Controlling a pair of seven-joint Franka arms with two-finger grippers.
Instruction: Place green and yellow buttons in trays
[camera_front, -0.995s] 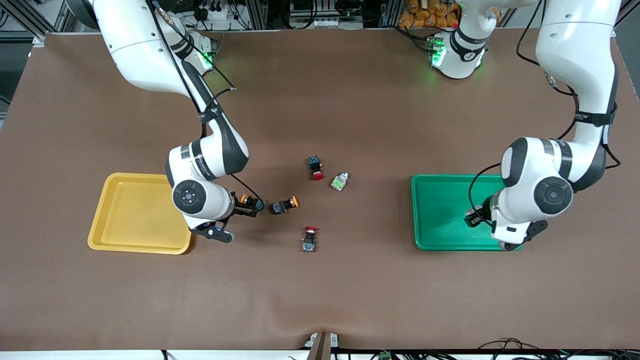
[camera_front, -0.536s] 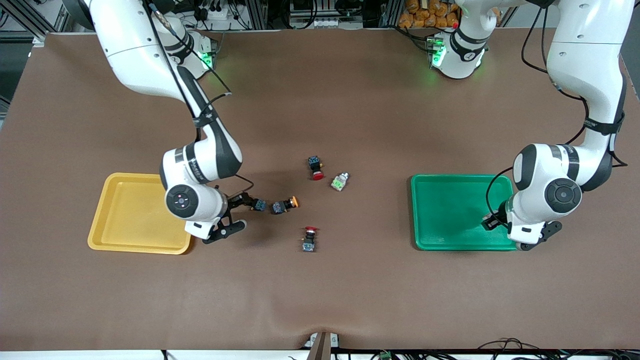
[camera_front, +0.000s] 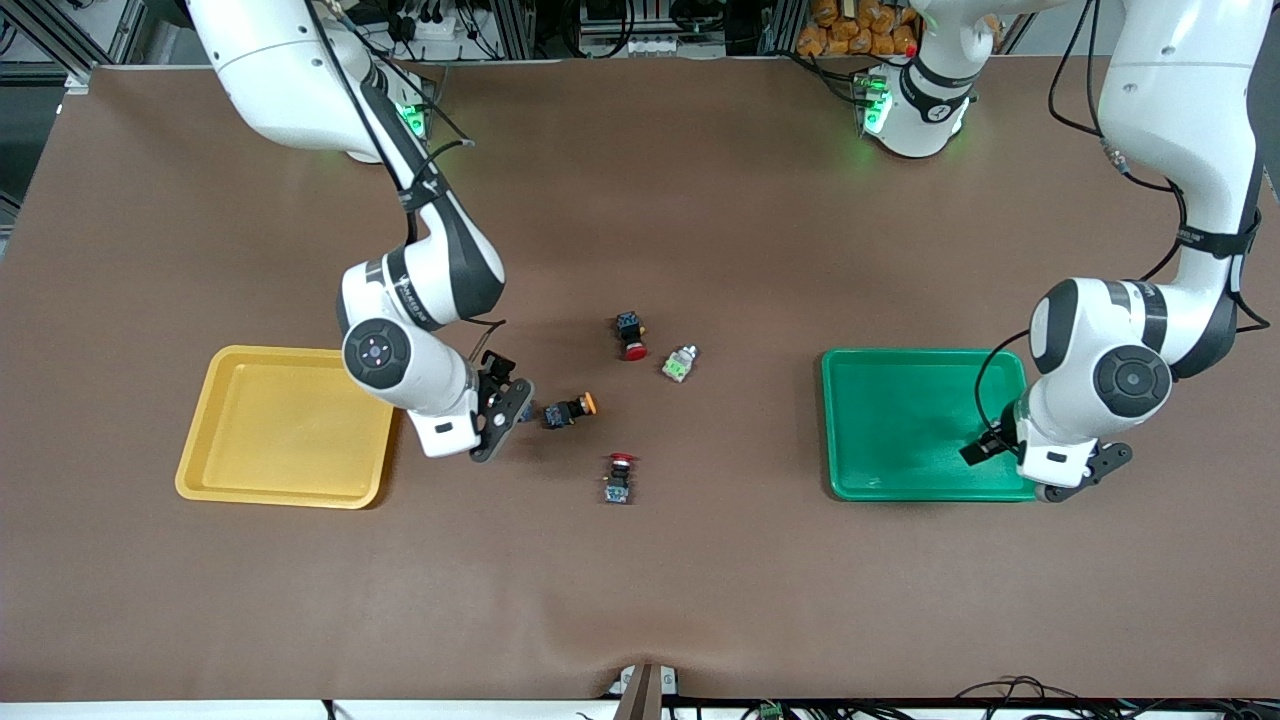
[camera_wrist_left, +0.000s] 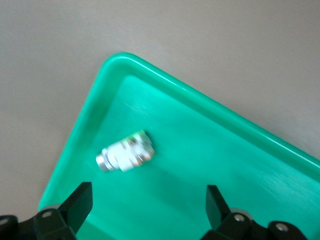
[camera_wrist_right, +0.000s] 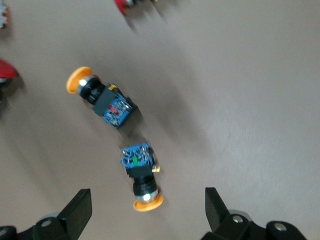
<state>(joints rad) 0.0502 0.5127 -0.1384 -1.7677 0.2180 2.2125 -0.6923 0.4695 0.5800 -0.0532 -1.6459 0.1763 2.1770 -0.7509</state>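
My right gripper (camera_front: 503, 397) is open over the table beside the yellow tray (camera_front: 270, 425). Two yellow-capped buttons lie under it in the right wrist view: one (camera_wrist_right: 141, 172) between the open fingers (camera_wrist_right: 80, 202), the other (camera_wrist_right: 104, 100) a little apart. In the front view only one yellow button (camera_front: 568, 408) shows clearly. My left gripper (camera_front: 985, 450) is open over the green tray (camera_front: 900, 410). A green-faced button (camera_wrist_left: 125, 152) lies in that tray (camera_wrist_left: 210, 150) near a corner. A second green button (camera_front: 679, 364) lies mid-table.
Two red-capped switches lie mid-table: one (camera_front: 630, 335) next to the loose green button, one (camera_front: 619, 478) nearer the front camera. The yellow tray holds nothing that I can see.
My right gripper has turned beside the yellow tray, and the yellow button it was at now lies on the table. My left gripper has shifted toward the left arm's end of the green tray.
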